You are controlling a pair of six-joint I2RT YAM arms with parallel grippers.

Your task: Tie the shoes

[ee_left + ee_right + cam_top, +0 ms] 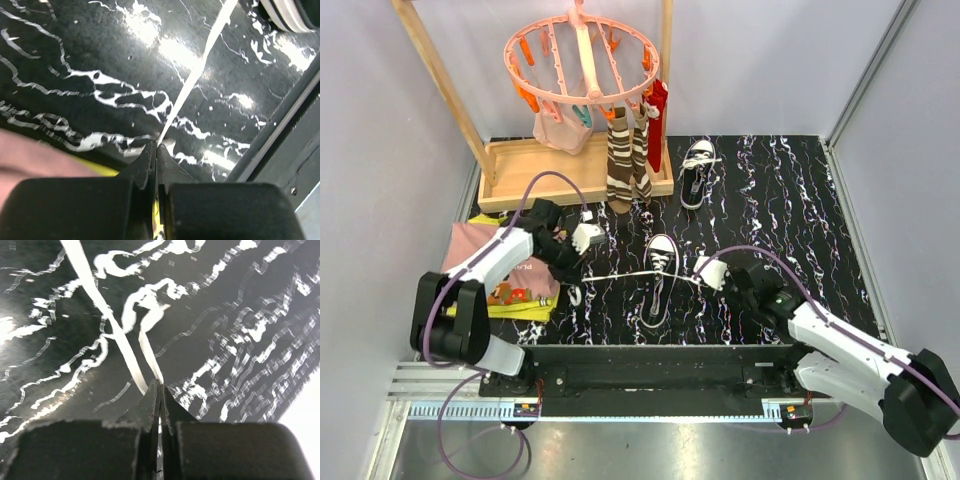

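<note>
The left gripper [157, 147] is clamped tight on the white lace [195, 75], which runs taut away from its tips. The right gripper [160, 385] is pinched shut on lace too, and two white strands meet right at its tips. From the top camera, the lace is one straight line going left to right between the two, low over the tabletop [790, 200], which is black with white marbling.

Biggest thing back there is the wooden rack [570, 165] at the far left, with a pink peg hanger [585, 60] on top. Brown striped socks [625, 165] and a red sock [657, 105] hang off it. A pile of cloth [490, 285] sits at the near left edge, under the left arm.

The near shoe [658, 275] sits about mid-tabletop between the two grippers, toe pointing away from the arms, and the stretched lace crosses it. The far shoe [697, 170] is well apart from it, just right of the rack's base, with its laces loose.
</note>
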